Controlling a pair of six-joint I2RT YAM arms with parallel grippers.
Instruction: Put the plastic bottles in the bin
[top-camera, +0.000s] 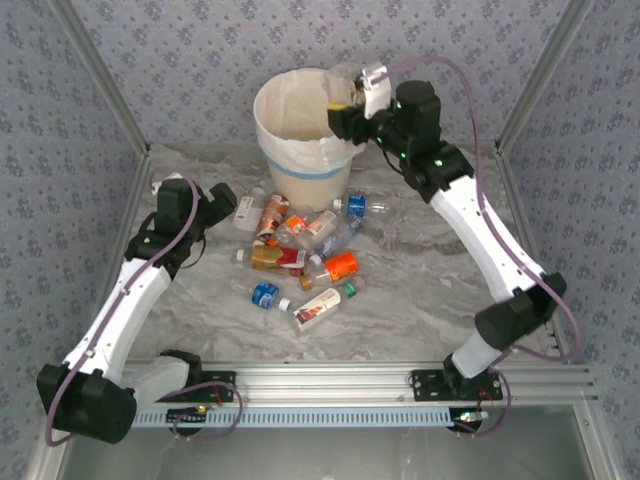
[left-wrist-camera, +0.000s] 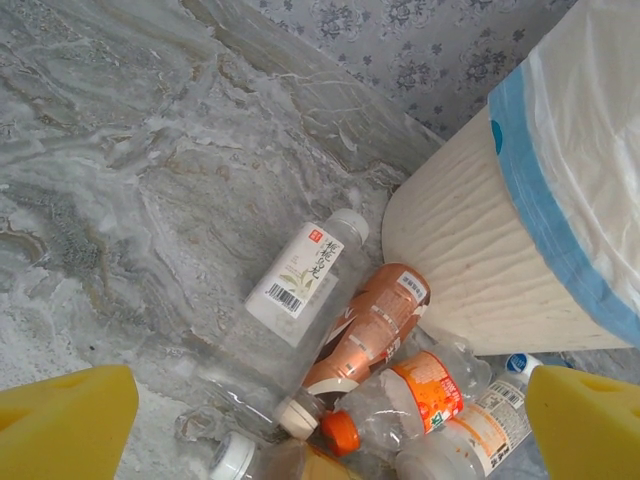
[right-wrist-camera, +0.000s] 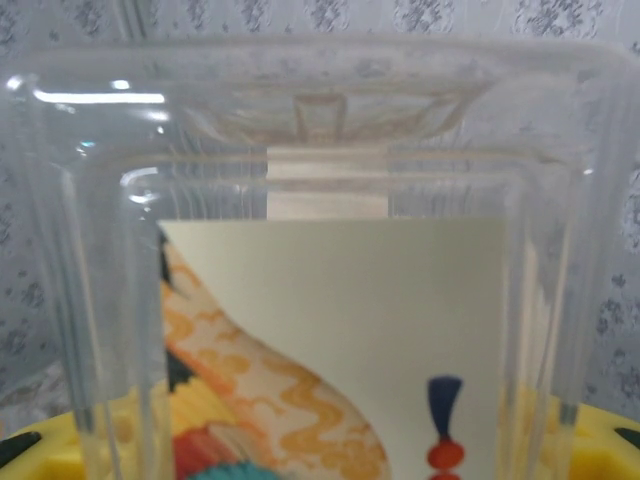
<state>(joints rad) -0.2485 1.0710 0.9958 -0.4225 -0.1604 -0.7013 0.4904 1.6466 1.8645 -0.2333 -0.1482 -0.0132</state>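
1. Right pincer (top-camera: 352, 103): raised at the right side of the bin's rim, pinching a clear square-shouldered bottle (top-camera: 368, 80). Whether the bottle hangs over the opening or just outside it, I cannot tell.
2. Right wrist view: the same bottle (right-wrist-camera: 330, 300) sits hard against the lens, gripped between the yellow pads (right-wrist-camera: 600, 440) low at either side. Its label is cream with orange swirls and small red and dark blue marks.
3. Bin (top-camera: 300, 150): just beside and below the right pincer. It is a cream bucket with a white bag liner folded over the rim and a pale blue band.
4. Left pincer (top-camera: 222, 207): well above the marbled table (top-camera: 420, 290) with its jaws spread wide and nothing between them. Its yellow fingertips (left-wrist-camera: 60, 420) show at both lower corners of the wrist view.
5. Ahead of the left pincer lies a white-labelled bottle (left-wrist-camera: 305, 270) with a pale cap. Just beside that is a brown-orange bottle (left-wrist-camera: 365, 330), its top end close to the bin wall (left-wrist-camera: 470, 260).
6. Nearer the left pincer and toward its right finger is a crumpled clear bottle with orange label and orange cap (left-wrist-camera: 425, 390).
7. The rest of the plastic bottles (top-camera: 300, 250) lie heaped on the table beside the left pincer, well below the right one. An orange-wrapped bottle (top-camera: 342, 266), a blue-labelled bottle (top-camera: 265, 294) and a green-capped bottle (top-camera: 322, 305) lie on the heap's near side.
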